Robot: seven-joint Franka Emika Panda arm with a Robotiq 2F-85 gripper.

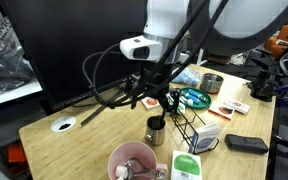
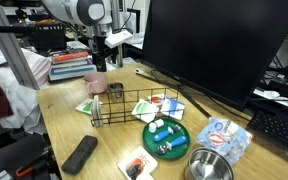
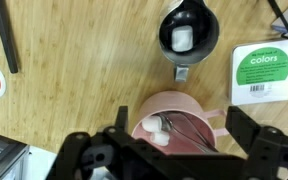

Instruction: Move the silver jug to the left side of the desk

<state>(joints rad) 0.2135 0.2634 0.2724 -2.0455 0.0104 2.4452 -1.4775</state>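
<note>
Wrist view: hand (image 3: 179, 130) spread wide over the pink bowl (image 3: 184, 103); silver jug (image 3: 188, 32) stands beyond, apart.

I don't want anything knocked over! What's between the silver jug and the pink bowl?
Nothing. In the wrist view, only a bare strip of desk separates the silver jug from the pink bowl.

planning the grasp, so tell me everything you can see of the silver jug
The silver jug is a small shiny steel cylinder, dark inside with a white patch, and a tab at its rim. It stands upright on the desk beside the pink bowl; the open gripper hovers over that bowl, clear of the jug.
</note>
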